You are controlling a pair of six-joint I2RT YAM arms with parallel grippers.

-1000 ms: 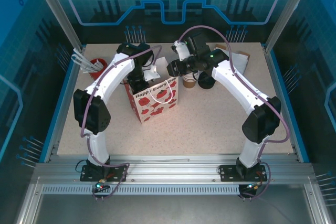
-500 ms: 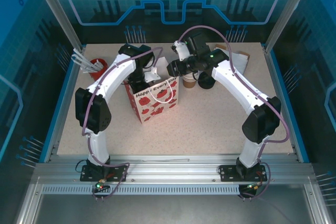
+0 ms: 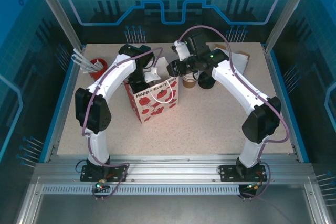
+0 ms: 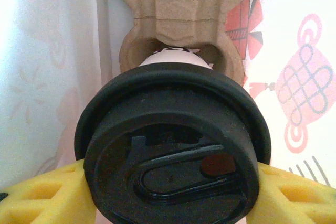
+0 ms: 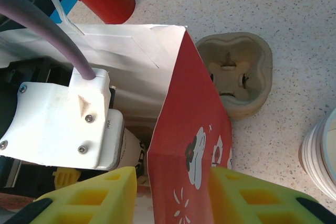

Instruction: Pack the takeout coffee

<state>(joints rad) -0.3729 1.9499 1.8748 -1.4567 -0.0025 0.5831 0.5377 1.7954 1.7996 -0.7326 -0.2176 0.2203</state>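
Our left gripper [image 4: 169, 195] is closed on the coffee [image 4: 173, 145], its yellow fingers [image 4: 42, 195] pressing either side at the black lid, inside the bag [image 4: 299, 77]. Just beyond the cup lies a pulp tray [image 4: 181, 19]. We should lower the cup upright and squarely into the socket ahead, letting go only once it seats. Farther off, our right gripper [image 5: 173, 192] stands with jaws apart astride the bag's red wall. It should hold the mouth wide.

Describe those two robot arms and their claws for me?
The left arm and right arm have smooth white shells with black joints. A purple cable runs along each. Their fingers are chunky yellow blocks with cut-out holes.
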